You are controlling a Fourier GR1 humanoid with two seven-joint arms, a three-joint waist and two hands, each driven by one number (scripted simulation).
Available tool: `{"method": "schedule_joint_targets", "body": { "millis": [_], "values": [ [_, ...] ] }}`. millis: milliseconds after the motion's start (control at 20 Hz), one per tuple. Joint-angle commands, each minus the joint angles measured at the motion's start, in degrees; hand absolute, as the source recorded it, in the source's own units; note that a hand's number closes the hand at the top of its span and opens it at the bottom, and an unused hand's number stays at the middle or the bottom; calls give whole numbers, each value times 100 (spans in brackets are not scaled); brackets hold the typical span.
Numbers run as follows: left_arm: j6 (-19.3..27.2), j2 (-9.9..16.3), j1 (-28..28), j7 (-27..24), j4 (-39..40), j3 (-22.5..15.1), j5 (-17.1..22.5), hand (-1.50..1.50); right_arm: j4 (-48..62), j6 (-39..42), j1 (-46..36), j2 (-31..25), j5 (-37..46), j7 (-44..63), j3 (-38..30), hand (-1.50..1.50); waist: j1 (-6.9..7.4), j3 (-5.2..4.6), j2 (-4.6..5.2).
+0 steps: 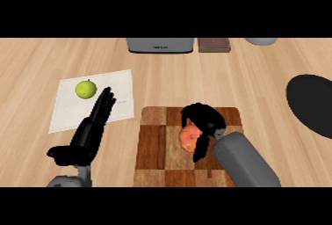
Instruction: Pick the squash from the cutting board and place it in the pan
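An orange squash (189, 137) lies on the checkered wooden cutting board (156, 145) in the middle of the counter. My right hand (203, 118) is bent over the squash's far side, with its fingers curled round the top and the thumb down along the near side. Much of the squash is hidden under the hand. The black pan (312, 103) lies at the right edge, partly cut off by the view. My left hand (97, 118) rests open at the left, fingers straight and pointing away over a white sheet.
A yellow-green apple (85, 89) sits on the white sheet (74, 105) to the left of the board. At the back edge stand a grey appliance (160, 45), a brown block (214, 44) and a grey round object (261, 41).
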Motion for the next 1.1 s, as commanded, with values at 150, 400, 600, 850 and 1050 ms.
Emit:
{"method": "schedule_joint_targets", "body": {
  "millis": [150,400,600,850,1050],
  "values": [
    [131,-135,284,7,-336,-218,-265,0,948,-767,-291,55,294,-608,-287,150,36,42,92],
    [-64,-23,120,-82,44,155,15,0,-494,-917,511,-296,286,-349,-394,150,-57,39,74],
    [45,18,110,198,-299,191,9,0,-1305,-1076,1235,-938,29,146,-1068,150,-241,38,21],
    [111,-69,150,125,-195,113,-94,0,-2788,-1516,2055,-1533,132,359,-1449,150,-251,33,28],
    [93,-99,320,-63,-150,24,-165,0,-4181,-1830,2464,-1370,-77,642,-1735,150,-258,33,19]
  ]
}}
